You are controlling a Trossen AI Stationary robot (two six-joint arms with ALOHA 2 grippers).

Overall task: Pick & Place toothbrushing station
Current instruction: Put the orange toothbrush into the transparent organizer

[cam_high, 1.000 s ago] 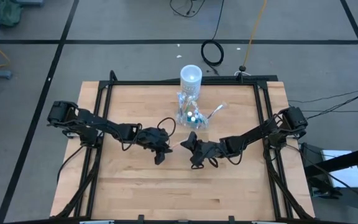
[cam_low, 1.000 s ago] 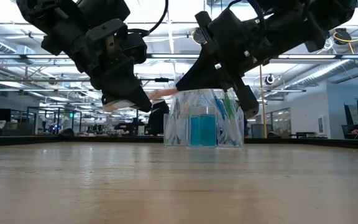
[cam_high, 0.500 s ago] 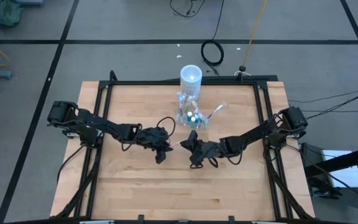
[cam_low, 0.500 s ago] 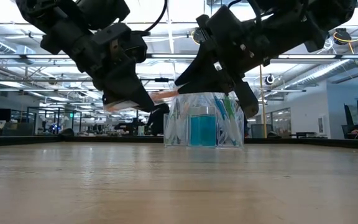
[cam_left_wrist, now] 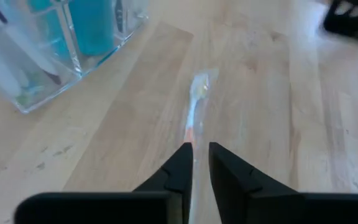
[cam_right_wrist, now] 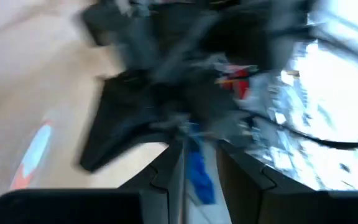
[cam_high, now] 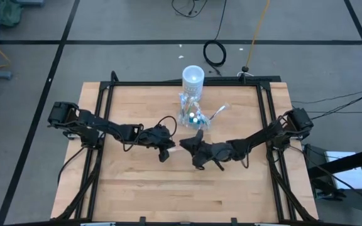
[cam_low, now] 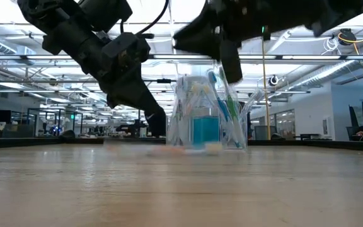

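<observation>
So the pink-white toothbrush [cam_left_wrist: 196,102] both arms had held up had dropped onto the surface [cam_high: 137,188]. The right end effector [cam_high: 187,145] had let go and lifted. The left end effector [cam_high: 164,152] hovered slightly apart, gripping nothing. The clear container [cam_high: 192,116] sat back-centre, so this 1 needs re-picking.

Left hand [cam_high: 164,150] low, right hand [cam_high: 187,145] seemingly raised

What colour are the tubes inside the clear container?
Blue tubes in the clear container, seen best in the low view.
</observation>
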